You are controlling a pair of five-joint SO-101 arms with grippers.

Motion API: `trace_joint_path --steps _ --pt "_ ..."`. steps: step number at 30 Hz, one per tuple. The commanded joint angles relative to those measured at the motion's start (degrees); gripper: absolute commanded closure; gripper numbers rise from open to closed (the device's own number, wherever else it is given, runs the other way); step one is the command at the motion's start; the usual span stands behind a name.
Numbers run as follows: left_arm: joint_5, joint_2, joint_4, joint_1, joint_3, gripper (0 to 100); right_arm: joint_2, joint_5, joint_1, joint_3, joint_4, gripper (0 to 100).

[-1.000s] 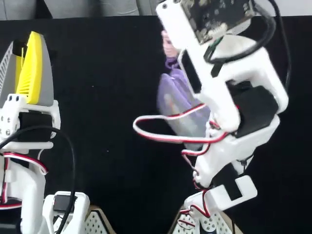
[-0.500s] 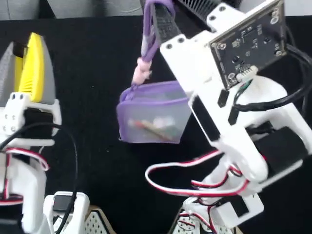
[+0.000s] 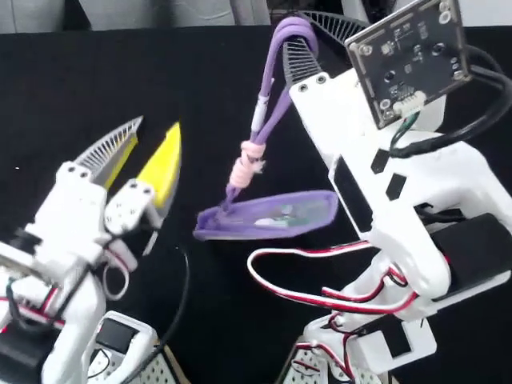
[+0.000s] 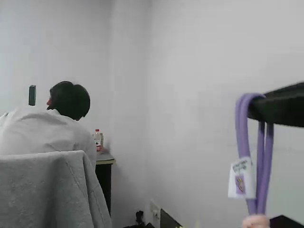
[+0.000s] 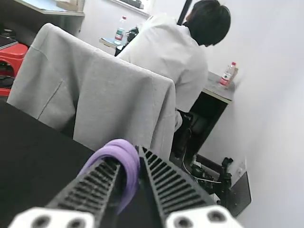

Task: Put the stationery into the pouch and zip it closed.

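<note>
While the right gripper [image 3: 308,36] stands high over the far middle of the black table [image 3: 96,72], its ribbed jaws are pinched narrow on the looped top of a purple strap [image 3: 268,96]; the right wrist view shows that loop [image 5: 118,161] wedged between the two fingers of the gripper [image 5: 129,156]. From there the strap runs down and to the left, past a small white tag [image 3: 260,108] and a pink knotted charm [image 3: 248,164], to the pouch [image 3: 272,218]. It is a purple-edged pouch with a clear side, and it hangs from one corner, tipped almost flat, just left of the right arm's white body. Some pale contents [image 3: 284,212] show faintly through the clear side, too indistinct to name, and I cannot tell whether the zip is drawn or whether the pouch touches the table. At the near left, the left gripper [image 3: 158,124] points toward the far side with its grey and yellow jaws partly open, holding nothing, and is well apart from the pouch. In the left wrist view the strap [image 4: 244,142] hangs with its tag [image 4: 239,178] against a white wall.
</note>
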Motion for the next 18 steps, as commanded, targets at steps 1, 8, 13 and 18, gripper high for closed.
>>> trace_joint_path --steps 1,8,13,18 --pt "-11.16 -3.60 6.95 1.10 -1.63 85 -0.92 -1.41 2.11 -1.71 0.09 98.8" --pt "-27.96 -6.51 29.54 8.48 -9.71 85 -0.92 -1.41 2.11 -1.63 0.18 98.8" --pt "-31.56 -6.07 38.51 15.16 -11.56 85 -1.01 -1.05 2.11 2.07 -0.26 98.8" --pt "-36.48 -5.98 37.89 18.86 -7.78 85 -1.01 -0.97 2.11 5.76 -0.97 98.8"
